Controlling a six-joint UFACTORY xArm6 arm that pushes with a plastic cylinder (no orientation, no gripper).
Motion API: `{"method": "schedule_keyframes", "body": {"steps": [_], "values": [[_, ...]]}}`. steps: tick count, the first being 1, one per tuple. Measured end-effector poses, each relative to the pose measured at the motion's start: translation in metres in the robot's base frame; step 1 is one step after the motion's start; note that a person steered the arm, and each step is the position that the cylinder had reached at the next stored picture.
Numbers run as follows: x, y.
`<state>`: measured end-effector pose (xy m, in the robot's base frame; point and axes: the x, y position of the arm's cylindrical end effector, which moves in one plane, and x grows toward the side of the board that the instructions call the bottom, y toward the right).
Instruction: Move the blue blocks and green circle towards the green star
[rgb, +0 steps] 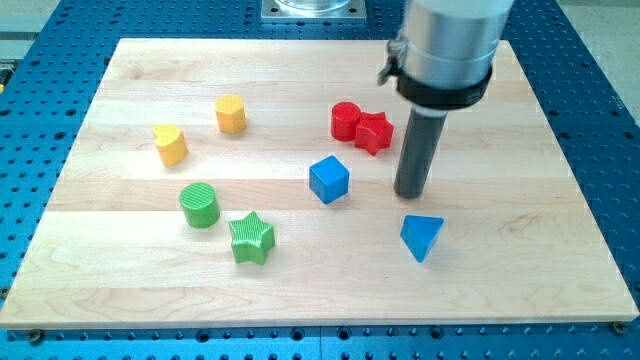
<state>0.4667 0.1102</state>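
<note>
In the camera view, we see a pale wooden board (300, 300) lying on a blue perforated table (40, 345). Our arm has no fingers to hold apart or together; it ends in a dark rod, and my tip (411, 194) rests on the board.

The green plastic star block (251, 238) lies low on the view's left. The green ribbed circle block (199, 205) is already just beside it, up and to the left, not quite touching. The blue cube block (329, 179) stands near the middle, to the upper right of the star. The blue triangular block (421, 237) lies well apart from the star, on the view's right.

My tip is between the two blue blocks: to the right of the cube, and just above the triangle, touching neither.

We judge that the blue blocks are the step in hand, as the circle needs little more. The next move probably calls for bringing my tip to the right side of one blue block and pushing it leftward, keeping the push through its middle so it does not slip aside.

Two red blocks (360, 125) and two yellow blocks (200, 130) lie higher up, out of the path.
</note>
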Motion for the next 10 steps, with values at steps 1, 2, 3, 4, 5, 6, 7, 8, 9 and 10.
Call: {"method": "schedule_keyframes", "body": {"steps": [1, 2, 3, 4, 5, 6, 7, 8, 9, 10], "values": [[0.008, -0.065], [0.012, -0.116], [-0.042, -0.110], [-0.014, -0.148], [0.029, -0.147], [-0.011, -0.155], [-0.007, -0.234], [0.038, -0.240], [0.039, -0.202], [0.008, -0.217]]}}
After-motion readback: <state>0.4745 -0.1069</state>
